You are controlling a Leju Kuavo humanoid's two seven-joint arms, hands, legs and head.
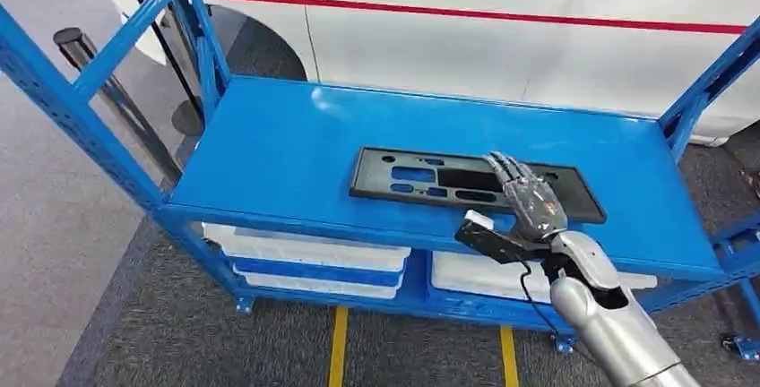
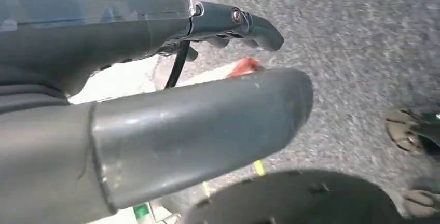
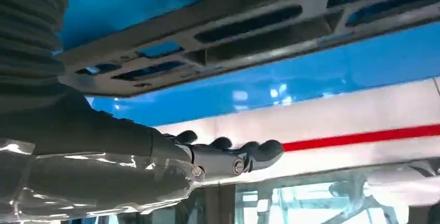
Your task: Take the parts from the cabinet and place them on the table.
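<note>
The flat black plastic panel with slots (image 1: 475, 184) lies on the blue metal shelf (image 1: 287, 145), near its front edge. My right hand (image 1: 529, 199) hovers above it, fingers stretched, holding nothing. It looks light, stiff and smooth; I would grip its near long edge. My left hand (image 2: 155, 125) hangs empty.

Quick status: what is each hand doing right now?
Left hand: open, holding nothing.
Right hand: open, fingers extended above the black panel, not gripping it.

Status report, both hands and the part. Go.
Right hand open, fingers extended over the black plastic panel, no grip. Panel lies flat on the blue shelf. Left hand hangs over the floor, holding nothing. Nothing blocking.
</note>
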